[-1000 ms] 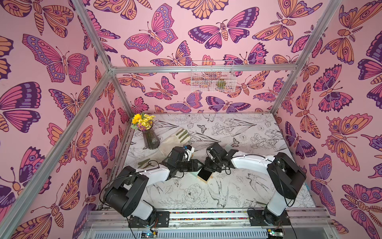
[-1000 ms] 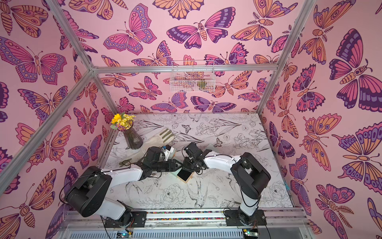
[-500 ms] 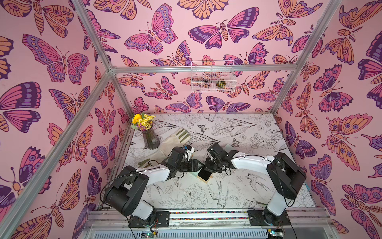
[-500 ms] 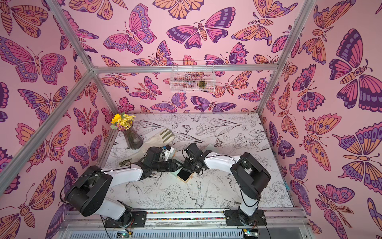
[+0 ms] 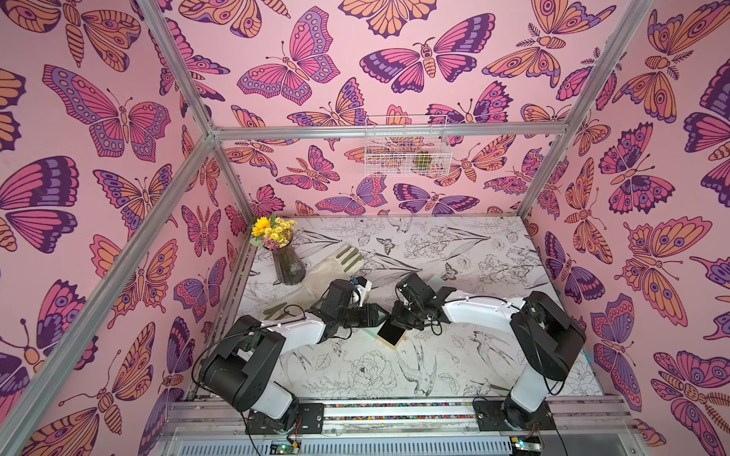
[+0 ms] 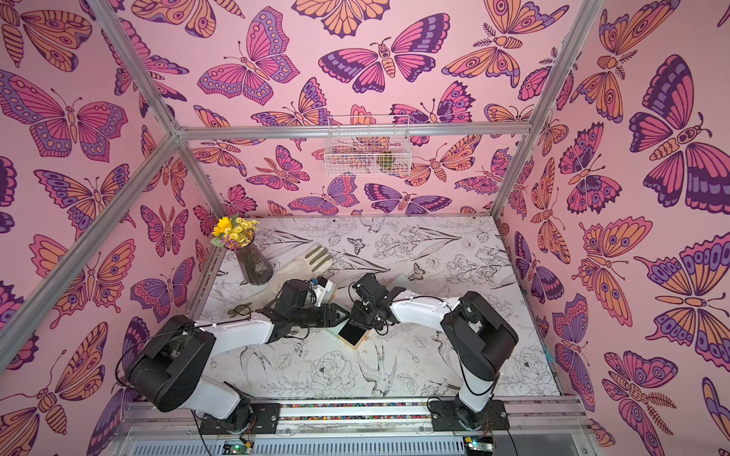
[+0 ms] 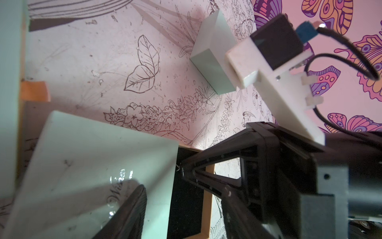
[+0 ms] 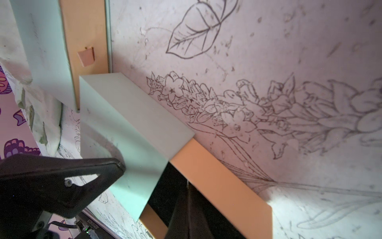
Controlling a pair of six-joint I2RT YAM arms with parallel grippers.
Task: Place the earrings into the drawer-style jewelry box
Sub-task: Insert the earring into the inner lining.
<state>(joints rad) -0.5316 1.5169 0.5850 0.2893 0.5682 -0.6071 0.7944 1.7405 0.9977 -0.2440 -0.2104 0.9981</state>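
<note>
Floral tabletop (image 5: 454,252) | left jaws clamp jewelry box (image 8: 128,128) | right jaws clenched over drawer (image 5: 391,335) | unchanged since earlier

Reads bright and even in both top views, lit softly from above, with a pink cast off the walls (image 5: 118,197). Keeps sharp focus from the table (image 5: 454,355) to the far side. Stretches the butterfly print toward edges and corners. Leaves only faint, soft-edged shadows under the arms (image 5: 292,331). Turns dimmer and warmer in the wrist views. Blurs whatever sits nearest the left wrist lens, the box sleeve (image 7: 93,165) included, with small glints on its face. Throws a soft dark shadow across that sleeve in the right wrist view, near a bright patch (image 8: 289,198) on the table. Loses the drawer (image 8: 163,202) lining to flat black, without detail.
</note>
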